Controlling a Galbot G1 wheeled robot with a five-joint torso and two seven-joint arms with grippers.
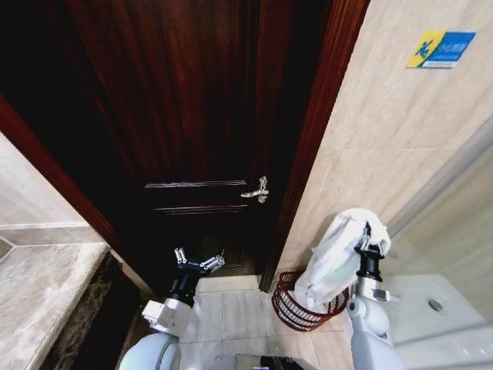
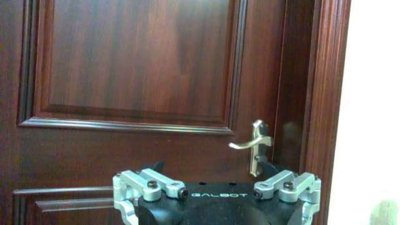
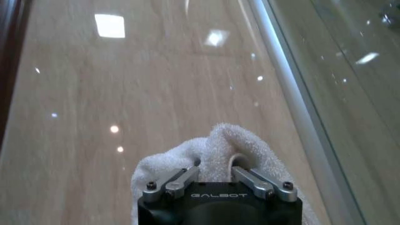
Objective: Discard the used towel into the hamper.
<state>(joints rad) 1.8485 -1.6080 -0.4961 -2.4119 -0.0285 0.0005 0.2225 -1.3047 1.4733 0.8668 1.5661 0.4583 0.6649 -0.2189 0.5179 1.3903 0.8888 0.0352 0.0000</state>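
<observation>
Your right gripper (image 1: 368, 235) fingers are clenched on the towel (image 1: 335, 258); center over the hamper (image 1: 296, 307) first, left gripper (image 1: 196, 262) idles released.

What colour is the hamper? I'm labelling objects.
Dark reddish-brown wire hamper, best in the head view.

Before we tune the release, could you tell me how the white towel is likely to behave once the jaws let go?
The towel probably drops limp: it hangs in loose folds from the right gripper. Its fluffy terry pile suggests it is light and not slippery. Part might drape over the hamper rim.
</observation>
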